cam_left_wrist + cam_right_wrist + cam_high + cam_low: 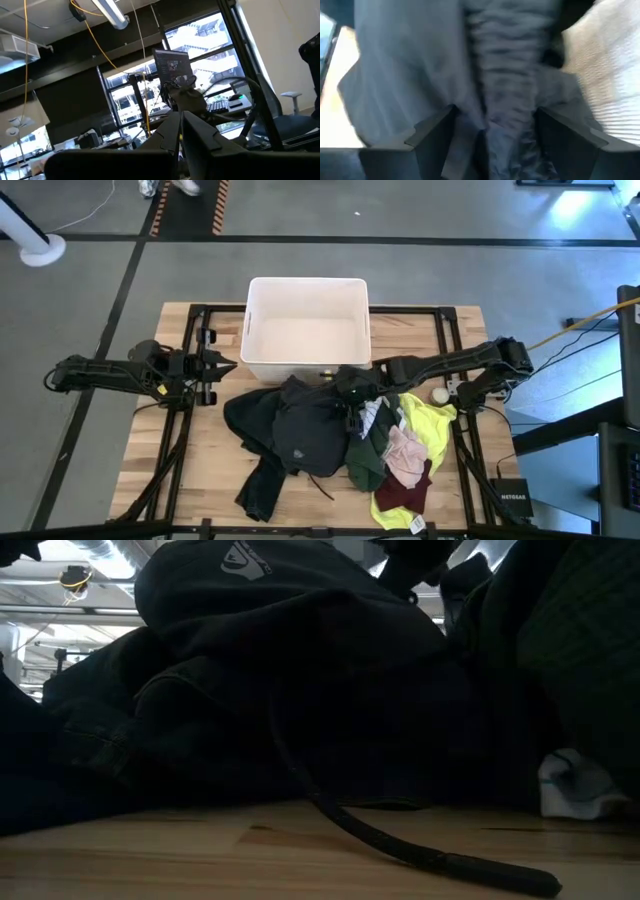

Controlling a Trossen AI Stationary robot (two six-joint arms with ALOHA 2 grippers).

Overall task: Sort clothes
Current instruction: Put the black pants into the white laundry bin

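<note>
Right hand [487, 135] wide over black garment [300, 430] w/ white logo, unreadable; left hand [222, 365] narrow, by bin [306, 330].

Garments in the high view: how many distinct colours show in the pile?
6: black garment on the pile's left, striped white beside it, dark green centre, neon yellow right, pale pink beside it, maroon at front. Others may lie underneath.

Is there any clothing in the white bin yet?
No: in the high view the white bin shows only its bare inside, and the clothes lie heaped on the table in front of it.
</note>
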